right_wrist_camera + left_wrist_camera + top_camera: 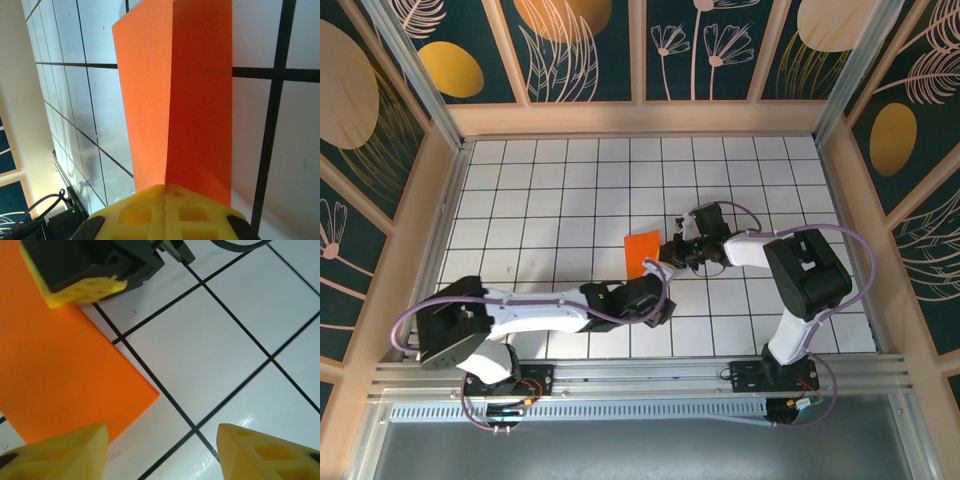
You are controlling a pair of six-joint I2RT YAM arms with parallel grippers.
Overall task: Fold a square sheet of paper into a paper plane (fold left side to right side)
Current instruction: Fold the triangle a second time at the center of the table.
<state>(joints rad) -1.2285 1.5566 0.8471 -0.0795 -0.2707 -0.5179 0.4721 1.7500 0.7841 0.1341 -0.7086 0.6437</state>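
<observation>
An orange sheet of paper (642,250), creased down its length, sits near the middle of the tiled table (540,200). Its right edge is hidden under the right gripper (672,256), whose fingers are clamped together on it. The left gripper (162,450) is just beside the paper's corner, with fingers apart and nothing between them. Both wrist views cut off part of the paper.

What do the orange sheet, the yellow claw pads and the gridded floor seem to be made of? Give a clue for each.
Orange sheet: probably thin matte paper; it holds a sharp crease.
Pads of the left claw: yellow plastic or rubber, hard to tell; moulded hollow pockets show.
Gridded floor: smooth glossy board or laminate, uncertain; it reflects light.
</observation>
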